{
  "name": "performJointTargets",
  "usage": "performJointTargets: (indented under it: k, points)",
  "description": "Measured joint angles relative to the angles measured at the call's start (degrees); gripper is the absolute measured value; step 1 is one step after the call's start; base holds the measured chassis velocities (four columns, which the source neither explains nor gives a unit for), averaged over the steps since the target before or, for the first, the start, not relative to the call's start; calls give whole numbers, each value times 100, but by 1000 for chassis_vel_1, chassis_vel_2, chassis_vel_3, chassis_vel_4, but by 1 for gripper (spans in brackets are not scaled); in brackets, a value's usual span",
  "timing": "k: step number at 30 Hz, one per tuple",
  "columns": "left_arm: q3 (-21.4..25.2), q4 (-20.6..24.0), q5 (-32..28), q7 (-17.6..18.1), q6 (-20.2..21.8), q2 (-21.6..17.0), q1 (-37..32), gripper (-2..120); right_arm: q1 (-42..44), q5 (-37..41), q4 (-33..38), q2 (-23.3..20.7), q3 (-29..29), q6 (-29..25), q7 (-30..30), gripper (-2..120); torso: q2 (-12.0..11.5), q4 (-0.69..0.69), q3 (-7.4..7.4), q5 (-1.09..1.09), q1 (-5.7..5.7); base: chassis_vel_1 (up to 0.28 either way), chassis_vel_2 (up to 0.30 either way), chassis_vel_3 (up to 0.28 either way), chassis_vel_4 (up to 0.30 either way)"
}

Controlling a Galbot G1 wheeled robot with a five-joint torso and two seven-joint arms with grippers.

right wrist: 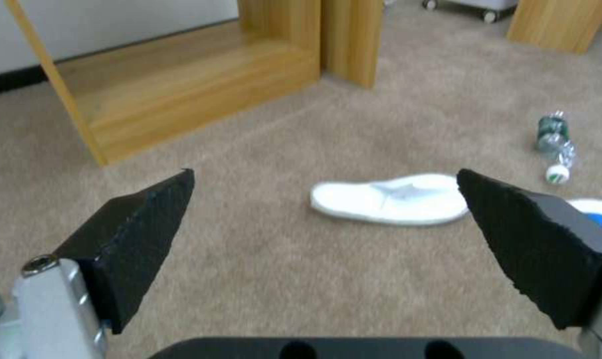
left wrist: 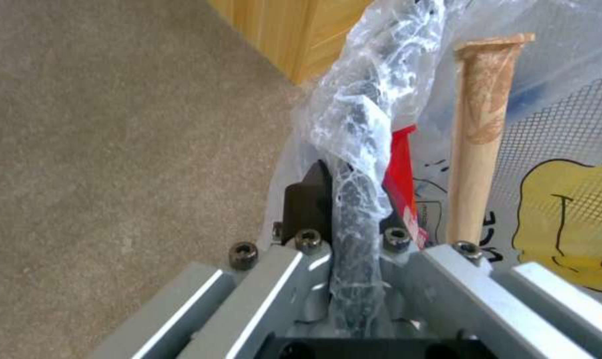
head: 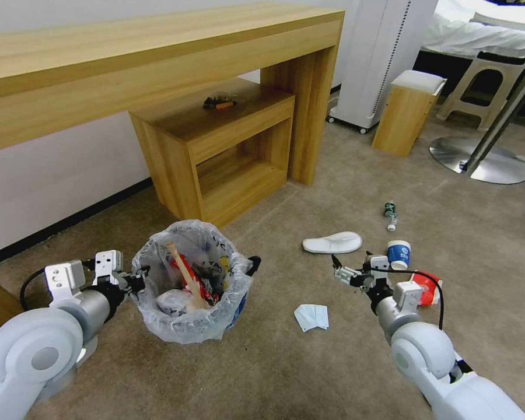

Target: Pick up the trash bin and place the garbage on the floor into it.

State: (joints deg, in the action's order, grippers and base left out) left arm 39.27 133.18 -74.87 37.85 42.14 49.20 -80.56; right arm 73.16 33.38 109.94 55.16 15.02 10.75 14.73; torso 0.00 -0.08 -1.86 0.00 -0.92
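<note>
The trash bin [head: 188,326], lined with a crinkled clear bag, stands on the beige carpet floor [head: 286,373]. It holds a wooden stick [head: 181,269] and a red wrapper [head: 188,279]. My left gripper [head: 137,283] is shut on the bin's rim [left wrist: 352,209], with the stick [left wrist: 479,149] just inside. My right gripper [head: 339,270] hovers open over the carpet. A white slipper [head: 332,242] lies just beyond it, also seen between the open fingers [right wrist: 148,219] as the slipper [right wrist: 390,199]. A tissue [head: 312,317], blue cup [head: 398,254], red packet [head: 427,287] and small bottle [head: 391,214] lie nearby.
A long wooden desk [head: 157,52] with a low shelf unit [head: 216,146] stands behind the bin. A small wooden stool [head: 407,111], a white wheeled appliance [head: 379,58] and a round metal stand base [head: 481,160] are at the far right.
</note>
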Motion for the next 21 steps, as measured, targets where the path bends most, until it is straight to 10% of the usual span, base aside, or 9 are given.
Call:
performJointTargets:
  k: [21]
  points:
    - [-11,10,70,-24,0,58,-45,0,41,-230,-241,143,-169,-283,-103,100,0,0,0,0,0,0,0,0,0]
